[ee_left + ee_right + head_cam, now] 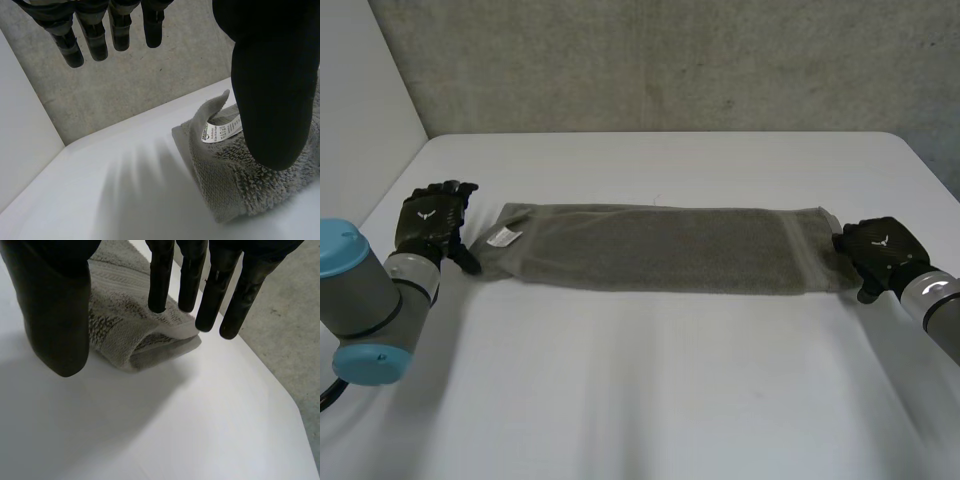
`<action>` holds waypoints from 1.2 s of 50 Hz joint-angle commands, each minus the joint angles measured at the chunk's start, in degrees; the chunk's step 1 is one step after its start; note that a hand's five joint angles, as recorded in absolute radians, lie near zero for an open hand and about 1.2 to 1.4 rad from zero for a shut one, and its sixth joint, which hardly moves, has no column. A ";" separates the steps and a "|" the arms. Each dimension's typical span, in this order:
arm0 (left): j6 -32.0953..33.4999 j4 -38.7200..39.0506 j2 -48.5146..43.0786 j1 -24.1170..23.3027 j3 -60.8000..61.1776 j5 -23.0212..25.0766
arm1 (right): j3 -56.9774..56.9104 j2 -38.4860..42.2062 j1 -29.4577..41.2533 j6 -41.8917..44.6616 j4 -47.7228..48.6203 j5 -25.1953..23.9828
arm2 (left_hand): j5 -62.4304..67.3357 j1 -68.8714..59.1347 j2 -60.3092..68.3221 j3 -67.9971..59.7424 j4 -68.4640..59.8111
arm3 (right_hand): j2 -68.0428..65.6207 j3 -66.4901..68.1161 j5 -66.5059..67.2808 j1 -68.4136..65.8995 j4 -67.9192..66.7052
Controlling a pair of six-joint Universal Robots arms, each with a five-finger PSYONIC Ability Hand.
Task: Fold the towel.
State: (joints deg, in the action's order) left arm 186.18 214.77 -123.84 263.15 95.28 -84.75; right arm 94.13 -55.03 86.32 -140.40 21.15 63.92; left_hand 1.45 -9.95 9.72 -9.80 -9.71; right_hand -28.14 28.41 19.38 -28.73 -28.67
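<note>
1. Soft, even light from above makes the smooth white table (650,380) bright, with soft grey shadows.
2. The long grey-green terry towel (660,248) casts a thin, faint shadow along its near edge.
3. Behind the towel, the rough grey concrete wall (650,60) looks dimmer.
4. In the right wrist view, the towel's (120,325) end fold is dark inside.

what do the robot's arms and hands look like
The left hand and the right hand are both matt black, with slim round-tipped fingers, a thicker thumb and a small white emblem on the back. The left arm has a grey cylindrical joint with light-blue caps. The right arm is grey with a white mark near the wrist.
</note>
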 commanded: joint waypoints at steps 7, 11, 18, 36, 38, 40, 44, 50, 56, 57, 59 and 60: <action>0.06 -0.05 0.00 0.00 0.09 0.02 | -1.40 1.59 -0.10 -0.84 0.38 -0.46 | -0.23 -1.28 1.50 -1.42 -1.51 | -38.22 37.95 36.97 -37.62 -37.68; 0.06 -0.05 0.00 0.00 0.09 0.02 | -1.49 1.59 -0.19 -1.02 0.38 -0.55 | -0.23 -1.28 1.50 -1.42 -1.51 | -51.86 51.59 50.62 -51.27 -51.33; 0.06 -0.05 0.00 0.00 0.17 -0.07 | -2.54 1.24 -0.63 -2.15 -0.23 -0.11 | -0.23 -1.28 1.50 -1.42 -1.51 | -51.86 51.59 50.62 -51.27 -51.33; -0.20 -2.24 14.14 -0.88 4.92 0.28 | -16.87 -2.72 -13.28 0.39 -21.50 1.03 | -1.40 -0.10 0.32 -0.25 -0.34 | -51.86 51.59 50.62 -51.27 -51.33; -0.20 -2.86 15.28 -1.05 5.01 0.63 | -19.41 -4.38 -11.80 1.79 -22.73 2.86 | -1.40 -0.10 0.32 -0.25 -0.34 | -51.86 51.59 50.62 -51.27 -51.33; -0.29 -3.47 16.08 -1.40 5.01 0.81 | -20.64 -6.22 -8.92 1.45 -22.99 4.18 | -1.24 -0.27 0.49 -0.41 -0.50 | -51.86 51.59 50.62 -51.27 -51.33; -0.29 -4.00 17.05 -2.55 4.66 1.08 | -23.37 -9.05 -0.80 0.92 -23.00 5.69 | -1.24 -0.27 0.49 -0.41 -0.51 | -51.86 51.59 50.62 -51.27 -51.33; -0.55 -3.92 17.49 -3.08 4.22 0.99 | -29.16 -7.04 18.30 0.21 -22.03 7.09 | -1.24 -0.27 0.49 -0.41 -0.51 | -51.86 51.59 50.62 -51.27 -51.33; -0.55 -3.92 17.67 -4.39 4.04 0.99 | -34.97 2.53 36.33 0.39 -18.44 7.80 | -1.24 -0.27 0.49 -0.41 -0.51 | -51.86 51.59 50.62 -51.27 -51.33; -0.55 -3.83 17.58 -4.74 4.04 0.99 | -34.98 2.55 36.37 0.39 -18.43 7.80 | -1.24 -0.27 0.49 -0.41 -0.51 | -51.86 51.59 50.62 -51.27 -51.33; -0.55 -3.83 17.49 -5.10 4.04 0.90 | -36.38 7.98 42.94 0.74 -15.10 7.27 | -1.07 -0.43 0.66 -0.58 -0.67 | -51.86 51.59 50.62 -51.27 -51.33; -0.55 -3.83 17.40 -5.45 4.04 0.90 | -36.38 8.00 42.97 0.74 -15.09 7.27 | -1.23 -0.27 0.49 -0.42 -0.51 | -51.86 51.59 50.62 -51.27 -51.33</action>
State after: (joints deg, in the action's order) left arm 185.62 210.84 -106.17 258.94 99.37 -83.76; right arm 60.19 -54.76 119.36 -140.01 2.03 71.69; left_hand 1.45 -9.80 9.55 -9.52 -9.56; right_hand -75.78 76.52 66.41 -75.62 -76.42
